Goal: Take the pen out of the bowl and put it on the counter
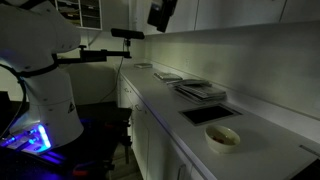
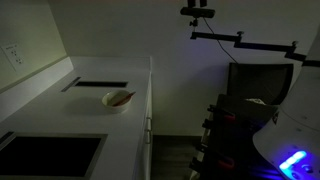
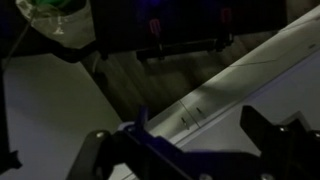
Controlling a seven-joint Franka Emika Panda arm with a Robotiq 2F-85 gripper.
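The small cream-white bowl (image 1: 222, 137) stands on the long pale counter (image 1: 165, 95) near its front edge, and also shows in an exterior view (image 2: 118, 99). The pen (image 2: 121, 97) shows as a thin reddish stick lying inside the bowl. My gripper (image 1: 160, 13) hangs high above the counter, far from the bowl. In the wrist view the gripper (image 3: 185, 150) has its two dark fingers wide apart with nothing between them, and it looks down on the counter edge and the white cabinet fronts (image 3: 195, 105). The bowl is out of the wrist view.
A dark rectangular recess (image 1: 210, 113) lies in the counter just beyond the bowl and also shows in an exterior view (image 2: 97, 85). Stacked pale papers or magazines lie farther along. Another dark recess (image 2: 50, 155) is near the camera. A camera on a boom (image 2: 197, 12) hangs beside the counter.
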